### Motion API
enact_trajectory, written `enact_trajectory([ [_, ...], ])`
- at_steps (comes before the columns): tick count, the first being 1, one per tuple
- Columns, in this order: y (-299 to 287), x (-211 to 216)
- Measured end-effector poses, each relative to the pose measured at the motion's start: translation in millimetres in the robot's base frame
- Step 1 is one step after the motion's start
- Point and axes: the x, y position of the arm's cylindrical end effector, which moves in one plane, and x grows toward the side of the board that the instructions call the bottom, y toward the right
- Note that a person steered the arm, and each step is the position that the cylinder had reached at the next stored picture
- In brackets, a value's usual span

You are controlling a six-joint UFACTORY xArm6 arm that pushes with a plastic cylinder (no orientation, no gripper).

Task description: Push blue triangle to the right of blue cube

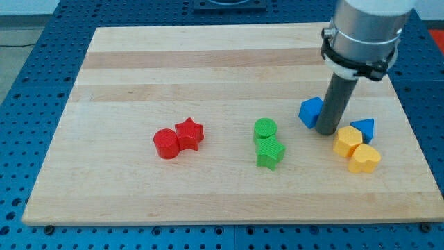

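- The rod comes down from a grey cylindrical housing (366, 31) that the view's top edge cuts off, so the arm above it is unseen.
- My tip (326, 130) rests on the table (139, 76), between the two blue blocks.
- There is no hand on this rig, only the rod, so nothing parts, closes or clamps on anything.
- The blue cube (311, 112) sits just to the view's left of my tip; it looks to be touching the rod, and the rod hides its right edge, so its full shape is hard to judge.
- The blue triangle (363, 128) lies to the view's right of my tip, near it but apart, and so already on the right side of the blue cube.
- A yellow block (347, 141), roughly hexagonal, sits to the lower right of my tip, touching the blue triangle's lower left edge and covering part of it.
- A second yellow block (365, 159), perhaps heart-shaped, lies further to the lower right of my tip, against the first.
- A green cylinder (264, 129) stands to the left of my tip, with a green star (270, 153) touching it below.
- A red star (189, 133) and a red cylinder (166, 144) lie well to the left of my tip, pressed together.
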Motion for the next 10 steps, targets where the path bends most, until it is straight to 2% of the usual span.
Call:
enact_trajectory([
  [2,3,-64],
  [3,18,-78],
  [4,100,-75],
  [5,146,-38],
  [6,136,11],
  [7,107,33],
  [9,72,55],
  [10,54,48],
])
